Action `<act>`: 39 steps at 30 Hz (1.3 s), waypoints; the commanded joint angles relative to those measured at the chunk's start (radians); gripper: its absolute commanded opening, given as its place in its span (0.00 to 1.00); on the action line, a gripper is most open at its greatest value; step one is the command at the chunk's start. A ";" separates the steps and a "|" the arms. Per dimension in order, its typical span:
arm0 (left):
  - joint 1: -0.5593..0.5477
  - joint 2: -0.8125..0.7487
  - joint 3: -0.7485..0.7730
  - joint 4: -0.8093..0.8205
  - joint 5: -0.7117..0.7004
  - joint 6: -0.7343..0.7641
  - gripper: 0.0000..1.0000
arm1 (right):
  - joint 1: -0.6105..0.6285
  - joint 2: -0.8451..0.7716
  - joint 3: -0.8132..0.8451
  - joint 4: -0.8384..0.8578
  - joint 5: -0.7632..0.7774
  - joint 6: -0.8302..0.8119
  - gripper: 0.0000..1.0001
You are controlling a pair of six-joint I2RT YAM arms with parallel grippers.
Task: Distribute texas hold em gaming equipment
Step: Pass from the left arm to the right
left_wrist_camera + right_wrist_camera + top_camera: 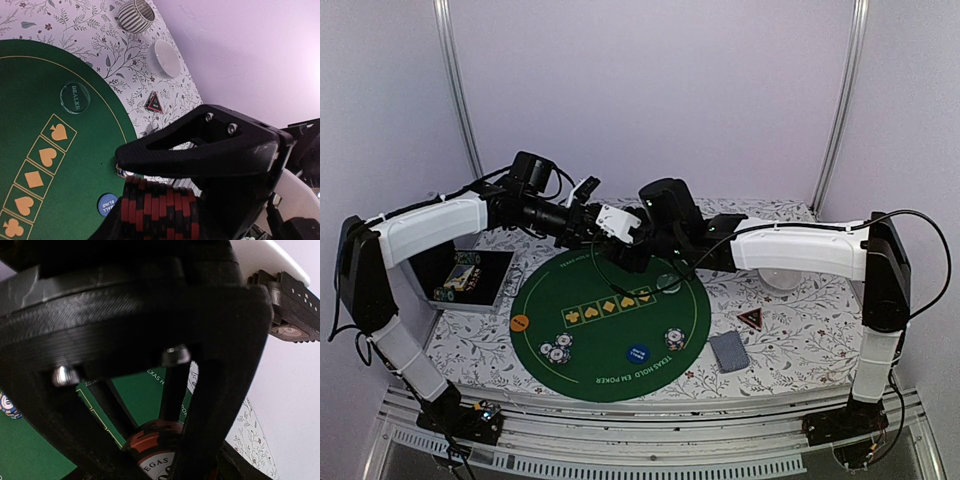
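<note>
While my left end effector (131,197) clamps a red-black chip stack (165,207) above the green mat (570,292), the right end effector (642,252) meets it, and I cannot tell its grip.
On mat: two chip piles (558,350), orange button (520,323), blue button (637,352), dealer disc (668,283).
Off mat, on the surface: triangle marker (751,319), card deck (728,351), undealt.
I judge distribution roughly midway.

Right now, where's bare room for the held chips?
Bare green between the near-left chip stacks and blue button; bare cloth right of the card deck. Crowded over the far rim of the mat, where left gripper and right gripper meet.
</note>
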 commanded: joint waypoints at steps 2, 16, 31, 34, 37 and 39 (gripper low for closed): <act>-0.010 0.010 -0.003 0.021 0.030 0.011 0.00 | -0.005 -0.024 0.006 -0.002 -0.014 -0.022 0.65; -0.010 0.021 -0.019 0.010 0.036 0.025 0.00 | -0.004 -0.013 0.033 -0.002 -0.036 -0.010 0.50; -0.008 0.019 -0.023 0.012 0.063 0.029 0.09 | -0.005 -0.009 0.031 -0.019 -0.038 -0.001 0.24; -0.006 0.015 -0.038 0.037 0.083 0.019 0.19 | -0.004 -0.007 0.033 -0.028 -0.040 0.004 0.16; -0.001 0.012 -0.054 0.077 0.090 0.001 0.29 | -0.005 -0.007 0.037 -0.040 -0.048 0.009 0.08; 0.004 0.012 -0.061 0.088 0.092 -0.003 0.34 | -0.005 -0.009 0.040 -0.048 -0.053 0.014 0.03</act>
